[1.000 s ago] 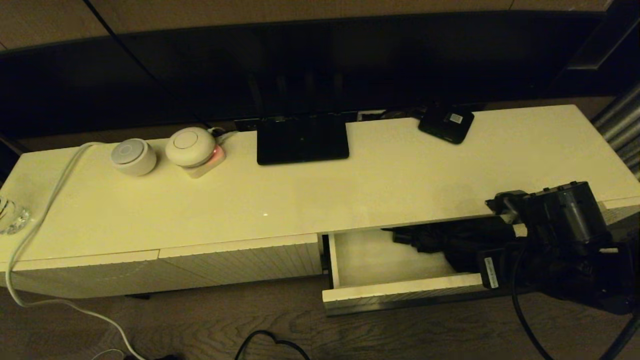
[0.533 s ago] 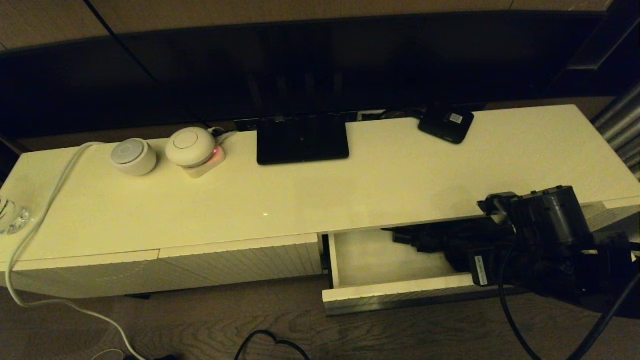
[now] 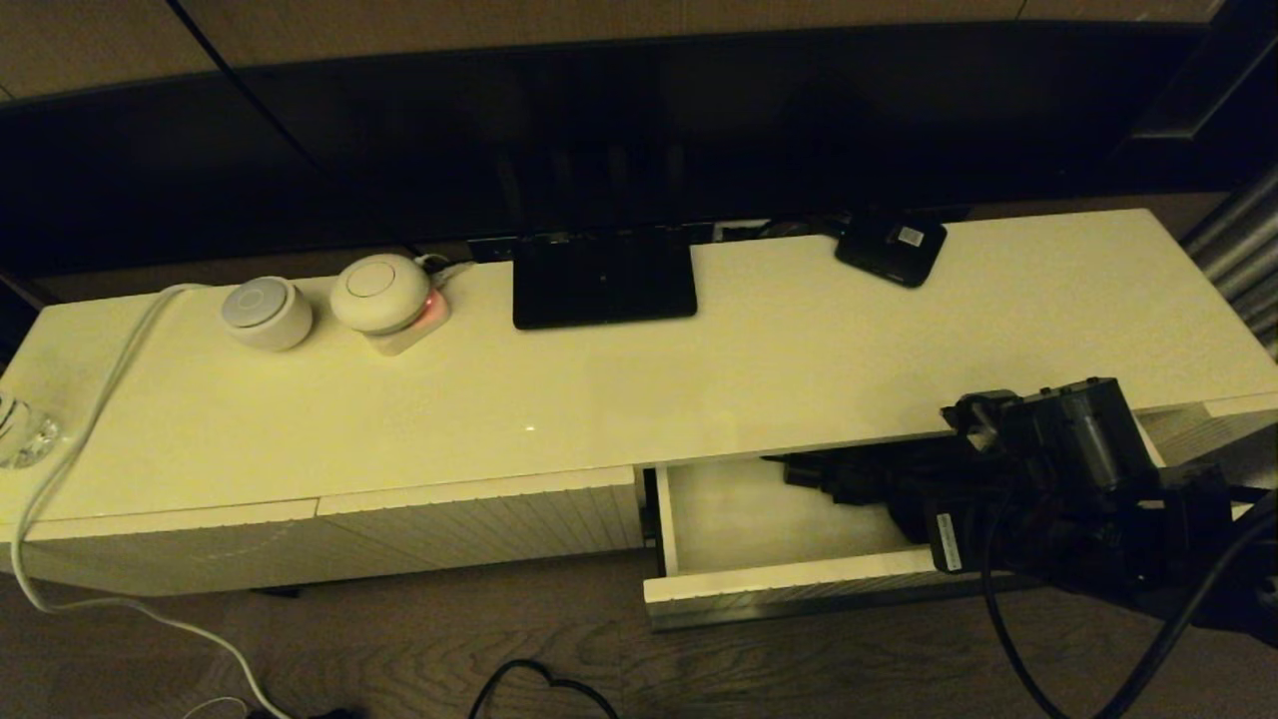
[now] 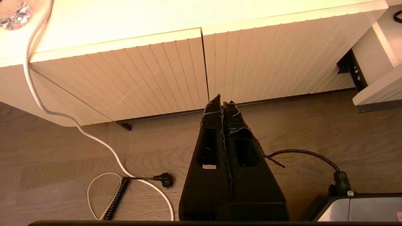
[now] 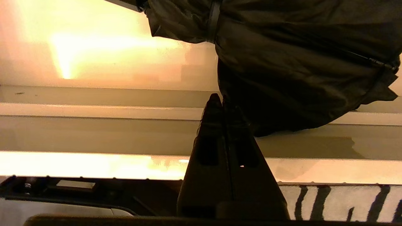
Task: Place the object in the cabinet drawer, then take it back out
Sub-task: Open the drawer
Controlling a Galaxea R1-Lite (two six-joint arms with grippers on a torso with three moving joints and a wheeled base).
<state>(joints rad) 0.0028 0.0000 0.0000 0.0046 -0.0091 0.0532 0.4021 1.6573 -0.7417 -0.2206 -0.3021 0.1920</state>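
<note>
The cabinet drawer (image 3: pixel 799 579) stands pulled out at the cabinet's right half. Inside it, toward the right and back, lies the object, a black folding umbrella (image 3: pixel 869 484) with bunched fabric. My right arm (image 3: pixel 1078 479) reaches over the drawer's right end and covers part of the umbrella. In the right wrist view, the right gripper (image 5: pixel 222 99) is shut, its tips right at the lower edge of the umbrella (image 5: pixel 298 62) fabric, above the drawer's front wall (image 5: pixel 94 135). I cannot tell whether any fabric is pinched. The left gripper (image 4: pixel 222 102) is shut and empty, low before the closed ribbed fronts (image 4: pixel 157 72).
On the cabinet top stand a flat black box with a white label (image 3: pixel 892 247), a dark screen base (image 3: pixel 604 278), two white round devices (image 3: pixel 267 313) (image 3: pixel 380 292), a white cable (image 3: pixel 90 419) and a glass piece (image 3: pixel 22 429). Cables lie on the wooden floor (image 4: pixel 141 179).
My right arm has shifted left along the open drawer's right end. The drawer and the umbrella have stayed where they were.
</note>
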